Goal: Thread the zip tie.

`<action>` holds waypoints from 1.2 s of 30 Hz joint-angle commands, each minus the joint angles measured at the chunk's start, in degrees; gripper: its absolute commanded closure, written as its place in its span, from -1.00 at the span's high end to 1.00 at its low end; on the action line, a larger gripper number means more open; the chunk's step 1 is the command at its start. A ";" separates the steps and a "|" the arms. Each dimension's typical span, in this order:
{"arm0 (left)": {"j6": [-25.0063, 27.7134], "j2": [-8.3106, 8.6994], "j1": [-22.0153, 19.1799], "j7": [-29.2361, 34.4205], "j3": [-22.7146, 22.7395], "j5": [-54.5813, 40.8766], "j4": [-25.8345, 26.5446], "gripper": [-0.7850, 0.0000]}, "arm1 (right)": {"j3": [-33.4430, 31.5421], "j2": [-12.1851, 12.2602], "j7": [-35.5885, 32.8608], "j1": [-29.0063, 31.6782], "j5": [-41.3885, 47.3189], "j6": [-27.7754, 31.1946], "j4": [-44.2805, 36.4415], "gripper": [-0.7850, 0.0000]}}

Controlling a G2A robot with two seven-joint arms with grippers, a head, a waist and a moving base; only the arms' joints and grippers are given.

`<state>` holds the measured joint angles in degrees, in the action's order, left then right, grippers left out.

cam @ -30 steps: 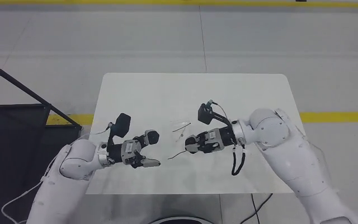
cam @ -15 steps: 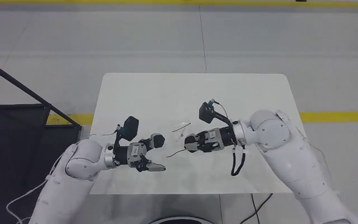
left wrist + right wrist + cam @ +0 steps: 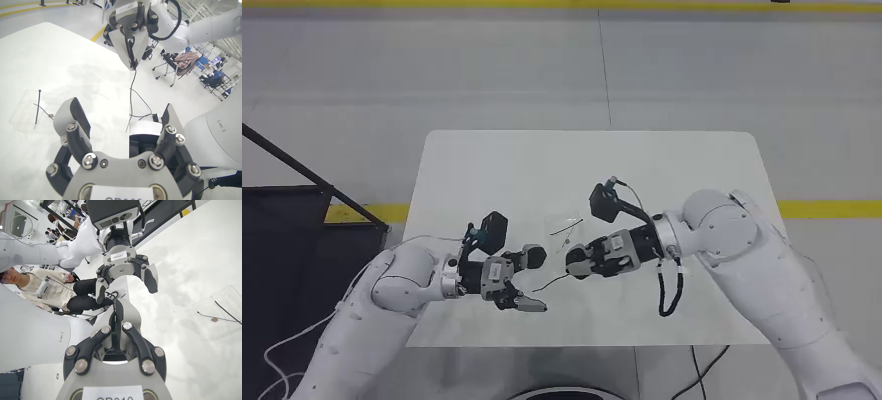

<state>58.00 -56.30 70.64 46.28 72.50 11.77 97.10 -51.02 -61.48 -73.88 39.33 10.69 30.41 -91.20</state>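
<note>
Pinched thin black plastic zip tie in right gripper, tail toward 8 o'clock; left gripper there, spread, empty. Seemed light, whippy, slick: better taken near tip.

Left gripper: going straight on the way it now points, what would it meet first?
Probably the free end of the zip tie held by the right gripper, just ahead of the open left gripper; depth is unclear.
</note>
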 commanded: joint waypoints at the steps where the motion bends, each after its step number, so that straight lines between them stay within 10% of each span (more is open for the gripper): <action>1: 0.00 -0.01 0.00 0.00 0.01 -0.04 -0.01 1.00 | -0.02 0.00 -0.02 0.04 -0.01 -0.02 0.00 -1.00; 16: -0.68 0.12 0.60 -4.03 -0.45 3.80 0.75 0.96 | 0.24 -0.03 2.66 1.13 -0.58 -2.44 -0.05 -1.00; 21: -0.51 0.36 0.56 -5.15 -0.49 4.68 0.75 -0.04 | 0.39 0.02 1.71 0.99 -0.21 -3.38 0.32 -1.00; 36: -0.04 1.02 -0.10 -6.56 -2.09 5.36 -0.07 -0.58 | 1.31 -0.20 1.09 0.15 -0.04 -4.01 1.22 -1.00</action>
<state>57.97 -55.31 70.64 39.76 70.57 17.17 97.12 -49.75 -61.67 -72.78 39.54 10.64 26.38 -90.03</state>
